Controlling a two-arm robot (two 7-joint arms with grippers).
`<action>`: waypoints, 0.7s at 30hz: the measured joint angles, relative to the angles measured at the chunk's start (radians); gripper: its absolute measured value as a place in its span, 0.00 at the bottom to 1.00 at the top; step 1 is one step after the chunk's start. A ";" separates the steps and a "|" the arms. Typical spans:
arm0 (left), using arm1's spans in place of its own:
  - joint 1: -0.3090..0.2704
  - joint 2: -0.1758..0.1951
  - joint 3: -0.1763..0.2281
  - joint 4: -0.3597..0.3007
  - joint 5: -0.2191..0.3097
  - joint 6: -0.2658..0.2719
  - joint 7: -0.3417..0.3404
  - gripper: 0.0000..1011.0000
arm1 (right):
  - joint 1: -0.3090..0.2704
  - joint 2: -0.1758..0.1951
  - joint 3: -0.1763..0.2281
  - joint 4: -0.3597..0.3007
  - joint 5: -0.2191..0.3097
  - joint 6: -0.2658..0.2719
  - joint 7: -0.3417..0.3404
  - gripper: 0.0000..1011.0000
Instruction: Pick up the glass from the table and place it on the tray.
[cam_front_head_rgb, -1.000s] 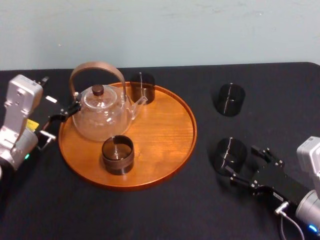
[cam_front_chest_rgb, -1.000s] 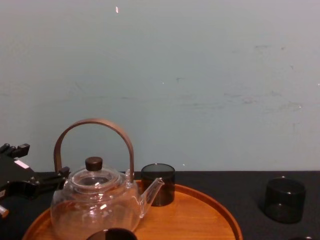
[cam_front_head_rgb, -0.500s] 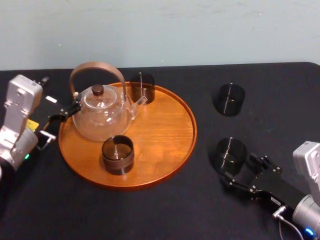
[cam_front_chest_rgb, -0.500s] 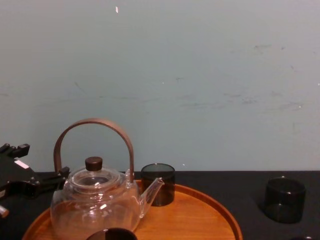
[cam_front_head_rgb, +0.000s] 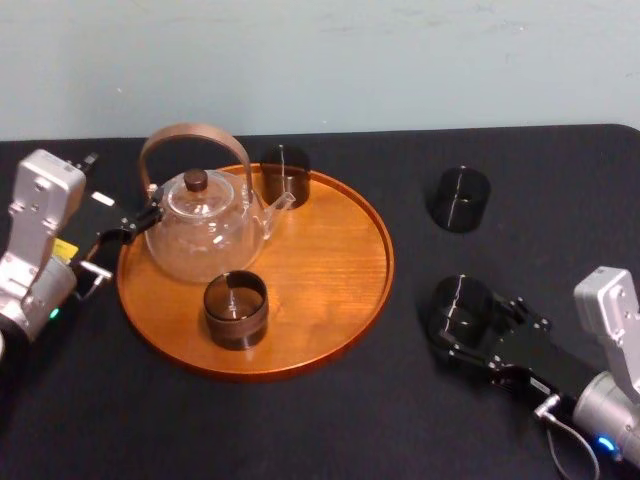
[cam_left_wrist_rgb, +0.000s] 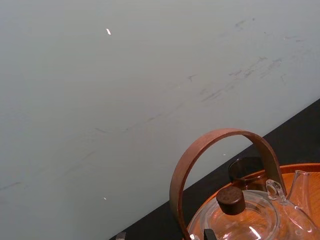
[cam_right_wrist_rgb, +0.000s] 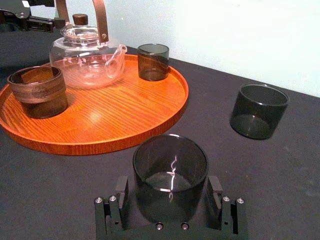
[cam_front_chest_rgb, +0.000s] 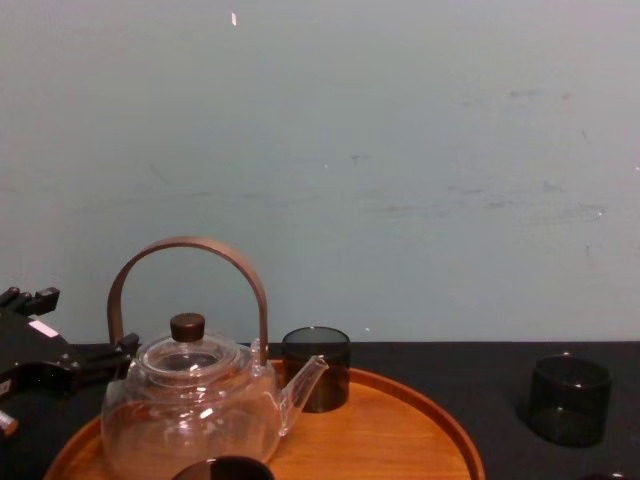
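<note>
While the right gripper (cam_front_head_rgb: 468, 332) lies low on the table (cam_front_head_rgb: 300, 425), the glass (cam_right_wrist_rgb: 170, 170) stands upright between its two fingers (cam_right_wrist_rgb: 121, 187). The jaws are apart, one on each side of the glass wall near its base. Whether they touch the wall cannot be told.

Change since earlier:
- One second ago the gripper lay short of the glass, nearer the robot and off to the right, with the glass outside the jaws.
- Half a second ago it was closer, its tips at the glass.
- Now the glass sits inside the jaws.
- The glass is in the same spot on the table, and nothing else has moved.

Surroundings:
- **Tray (cam_front_head_rgb: 385, 262):** to the gripper's left and near it, right rim closest. Bare table lies between that rim and the glass. The half of the tray toward the gripper is bare wood.
- **Brown cup (cam_front_head_rgb: 236, 308):** on the tray's near side.
- **Glass teapot (cam_front_head_rgb: 200, 235):** on the tray's far-left part, with a bent wooden handle.
- **Third glass (cam_front_head_rgb: 285, 175):** at the tray's far rim, just beside the teapot's spout.
- **Second glass (cam_front_head_rgb: 463, 198):** beyond the gripper, farther from the robot. It stands upright on the table, well apart from the first.
- **Left gripper (cam_front_head_rgb: 120, 240):** across the tray from the right gripper, at the tray's left rim beside the teapot, idle.
</note>
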 joint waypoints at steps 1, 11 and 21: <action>0.000 0.000 0.000 0.000 0.000 0.000 0.000 1.00 | 0.005 -0.002 -0.002 0.004 -0.002 0.000 0.003 0.99; 0.000 0.000 0.000 0.000 0.000 0.000 0.000 1.00 | 0.075 -0.031 -0.023 0.061 -0.011 0.000 0.034 0.99; 0.000 0.000 0.000 0.000 0.000 0.000 0.000 1.00 | 0.120 -0.046 -0.041 0.113 0.004 0.004 0.070 0.99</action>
